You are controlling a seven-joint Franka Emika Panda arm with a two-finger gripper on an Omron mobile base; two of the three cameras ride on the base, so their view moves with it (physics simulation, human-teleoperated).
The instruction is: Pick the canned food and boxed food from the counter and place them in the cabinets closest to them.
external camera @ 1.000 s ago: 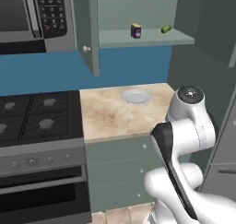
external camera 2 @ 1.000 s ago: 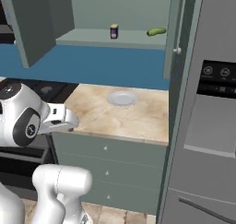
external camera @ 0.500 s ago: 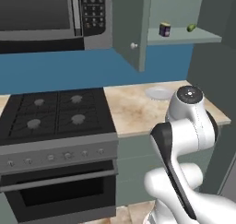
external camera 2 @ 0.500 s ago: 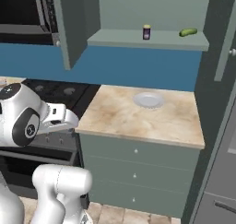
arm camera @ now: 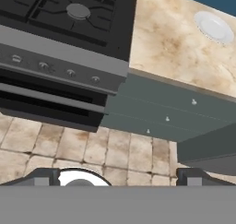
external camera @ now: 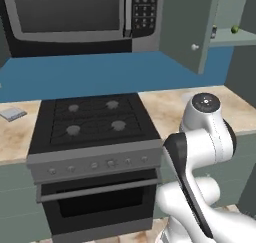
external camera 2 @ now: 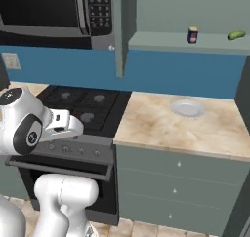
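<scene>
The canned food, a small dark can with a yellow top, stands upright on the shelf of the open grey-green cabinet. In the left base view it peeks past the edge of the cabinet door. The boxed food is out of view. My gripper is open with nothing between its fingertips. It hangs low in front of the oven and looks down at the floor tiles and lower drawers, far from the can.
A green fruit-like object lies on the same shelf, right of the can. A white plate sits on the beige counter. The black stove and microwave are to the left. A small grey item lies on the far-left counter.
The base has driven left, so the whole scene has slid right in both base views. The stove and microwave now take the middle. The arm holds its pose and the gripper stays open.
</scene>
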